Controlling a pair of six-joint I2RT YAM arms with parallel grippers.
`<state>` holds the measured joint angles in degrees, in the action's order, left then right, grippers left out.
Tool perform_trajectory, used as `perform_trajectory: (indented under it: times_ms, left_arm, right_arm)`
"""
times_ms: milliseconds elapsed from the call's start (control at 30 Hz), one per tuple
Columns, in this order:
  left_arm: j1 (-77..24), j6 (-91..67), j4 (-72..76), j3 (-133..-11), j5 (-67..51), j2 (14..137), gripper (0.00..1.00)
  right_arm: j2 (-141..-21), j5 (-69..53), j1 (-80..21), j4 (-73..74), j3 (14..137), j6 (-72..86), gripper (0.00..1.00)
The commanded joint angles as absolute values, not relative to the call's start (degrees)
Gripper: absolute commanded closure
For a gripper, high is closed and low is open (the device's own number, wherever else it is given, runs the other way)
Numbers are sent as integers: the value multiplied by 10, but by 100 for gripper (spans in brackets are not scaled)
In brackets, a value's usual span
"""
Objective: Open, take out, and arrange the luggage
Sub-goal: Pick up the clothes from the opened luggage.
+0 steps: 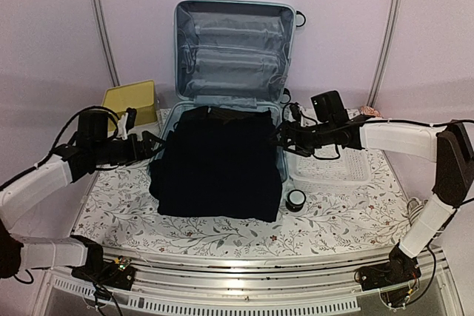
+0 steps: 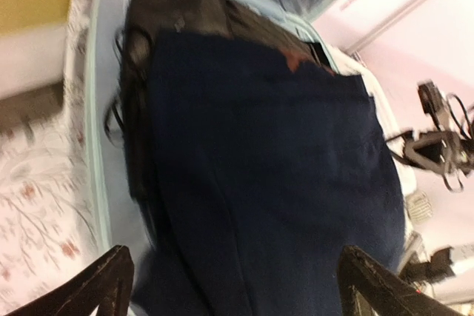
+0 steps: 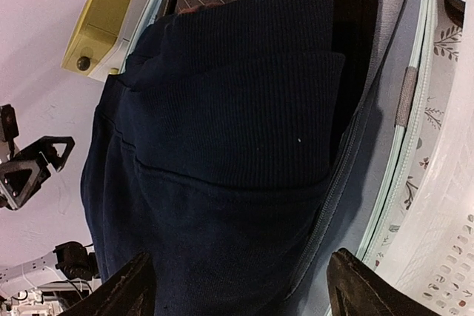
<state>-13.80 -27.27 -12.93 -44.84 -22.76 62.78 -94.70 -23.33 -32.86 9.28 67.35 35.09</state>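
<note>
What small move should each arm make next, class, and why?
Probably bring the left gripper and right gripper, both open and empty, inward onto the navy garment and close on its side edges. The luggage lid is up, and the garment lies draped over its lower half with a gripper at each side.

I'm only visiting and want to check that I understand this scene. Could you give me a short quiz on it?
1. True or false: the lid of the suitcase is shut.
2. What lies across its lower half? A: a dark garment. B: a white towel. C: shoes.
3. Fill in: the yellow box stands on the ___ arm's side.
Key: 1 false; 2 A; 3 left.
</note>
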Motion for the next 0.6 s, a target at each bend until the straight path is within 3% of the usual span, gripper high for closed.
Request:
perform_trajectory:
  times_ms: [0, 333, 567]
  left_arm:
    - [-175, -323, -161, -382, -268, 566, 2]
    - [-249, -402, -53, -196, -253, 422, 4]
    - [-256, -427, -74, -149, -205, 344, 3]
  right_arm:
    - [-965, -252, -323, 82, 708, 323, 19]
    - [-990, -261, -322, 82, 723, 313, 20]
    - [-984, -259, -321, 82, 715, 306, 19]
